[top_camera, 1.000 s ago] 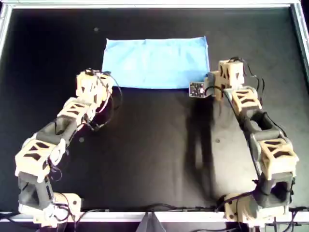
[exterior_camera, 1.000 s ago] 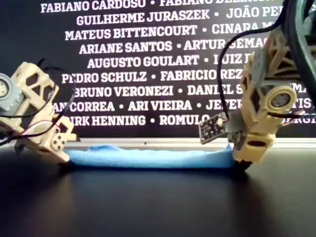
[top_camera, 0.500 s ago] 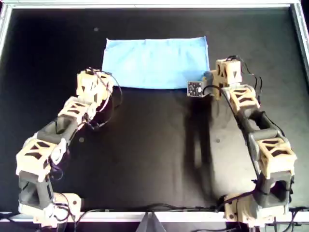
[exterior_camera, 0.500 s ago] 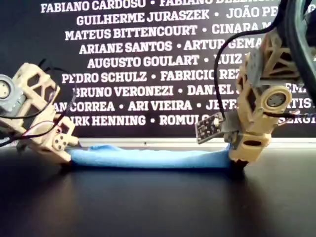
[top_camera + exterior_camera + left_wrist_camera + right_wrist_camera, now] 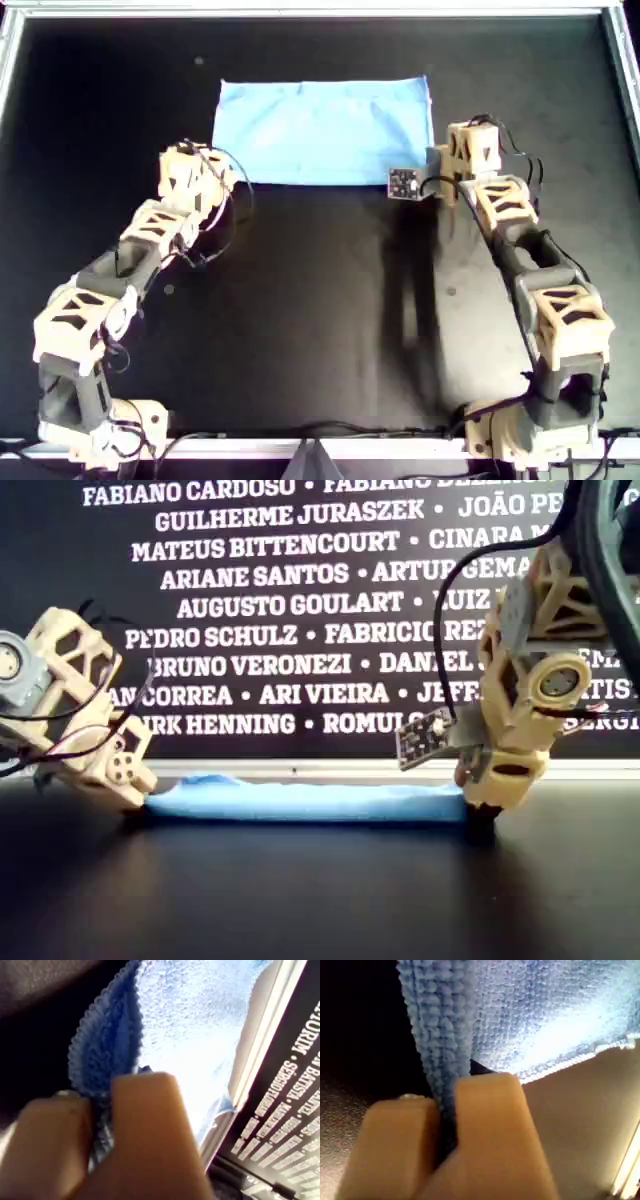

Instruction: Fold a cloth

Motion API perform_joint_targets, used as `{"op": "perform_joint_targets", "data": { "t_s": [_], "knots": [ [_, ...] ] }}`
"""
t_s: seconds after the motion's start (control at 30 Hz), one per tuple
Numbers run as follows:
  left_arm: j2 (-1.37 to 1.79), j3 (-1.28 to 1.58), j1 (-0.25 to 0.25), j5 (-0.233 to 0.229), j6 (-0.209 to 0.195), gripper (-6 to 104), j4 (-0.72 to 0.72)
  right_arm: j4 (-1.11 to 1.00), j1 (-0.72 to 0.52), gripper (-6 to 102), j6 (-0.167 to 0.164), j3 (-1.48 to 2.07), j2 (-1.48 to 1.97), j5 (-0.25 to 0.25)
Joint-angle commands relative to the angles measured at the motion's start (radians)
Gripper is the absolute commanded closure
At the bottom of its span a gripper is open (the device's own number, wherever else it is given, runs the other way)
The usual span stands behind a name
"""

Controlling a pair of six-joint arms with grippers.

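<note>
The light sky-blue cloth lies as a flat rectangle at the far middle of the black table; it shows as a low strip in the exterior view. My first gripper is shut on the cloth's doubled edge at the near corner on the overhead view's right, low on the table. My second gripper is shut on the doubled edge at the near corner on the overhead view's left, also low.
A silver rail frames the black table. A dark banner with white names stands behind the far rail. A small camera board sticks out beside my first gripper. Both arms stretch from the near edge.
My first gripper has shifted slightly toward the exterior view's left and sunk a little to the table. The cloth and my second gripper have barely moved.
</note>
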Motion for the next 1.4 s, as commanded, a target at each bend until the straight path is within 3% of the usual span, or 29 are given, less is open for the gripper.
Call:
{"op": "perform_joint_targets", "data": {
  "t_s": [0.0, 0.27, 0.73, 1.37],
  "knots": [
    [0.075, 0.034, -0.008, 0.006, 0.006, 99, 0.0, 0.018, 0.005, 94, 0.006, -0.028, 0.098, -0.011],
    [0.462, 0.393, -0.021, 0.006, 0.008, 99, 0.0, 0.018, 0.101, 94, 0.006, 0.308, 0.43, -0.011],
    [0.969, 0.899, -0.025, 0.006, 0.008, 99, 0.0, 0.018, 0.1, 94, -0.008, 0.807, 0.821, -0.009],
    [1.04, 1.112, -0.026, 0.009, -0.008, 99, 0.0, 0.018, 0.101, 94, 0.005, 1.002, 0.873, -0.009]
  ]
}}
